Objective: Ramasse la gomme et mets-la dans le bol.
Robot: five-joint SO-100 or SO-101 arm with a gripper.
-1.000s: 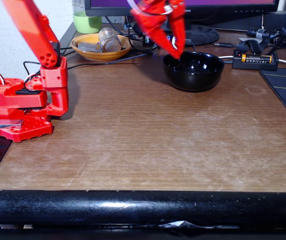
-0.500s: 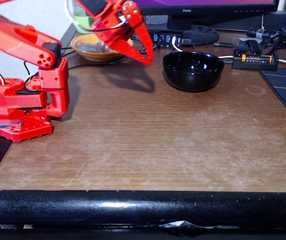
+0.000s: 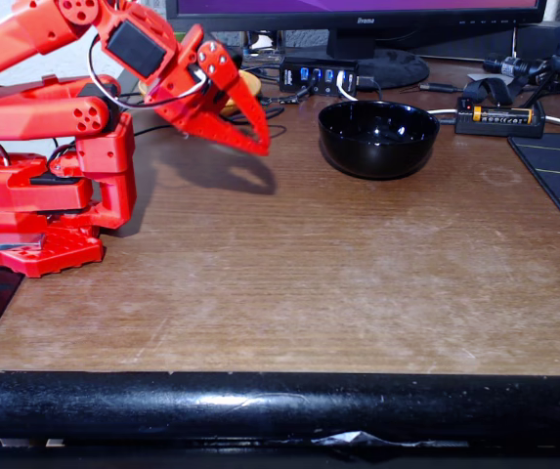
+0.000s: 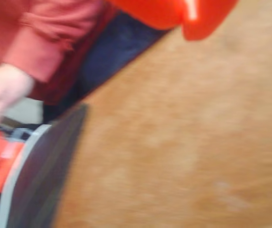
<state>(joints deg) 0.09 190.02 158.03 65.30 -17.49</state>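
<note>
The red plastic arm (image 3: pixel 45 107) was folded low at the left of the brown worktop (image 3: pixel 289 283). Its gripper (image 3: pixel 260 144) hung above the wood, left of the bowl (image 3: pixel 378 138) and well apart from it. The two pointed red fingers (image 3: pixel 231 132) lay close together and held nothing. If a thin gap was left at the tips, I could not tell.

The bowl was round, black and shiny, with a deep glossy inside. It sat at the far side of the worktop, right of the middle. The eraser could not be seen on the wood, and the bowl's dark inside was too shiny to tell what lay in it.

The worktop looked like worn wood, smooth but scratched and pale in spots. A thick round black bar (image 3: pixel 280 403) ran along its near edge. A dark mat (image 3: pixel 558 176) covered the far right corner. Behind the bowl stood a monitor foot (image 3: pixel 382 63) and a small black box with a yellow battery (image 3: pixel 499 117). The middle and near parts of the wood were wide and open.

The wrist view was blurry. It showed the brown wood, a red sleeve (image 4: pixel 45 33) and a hand (image 4: pixel 0 92) at the left.
</note>
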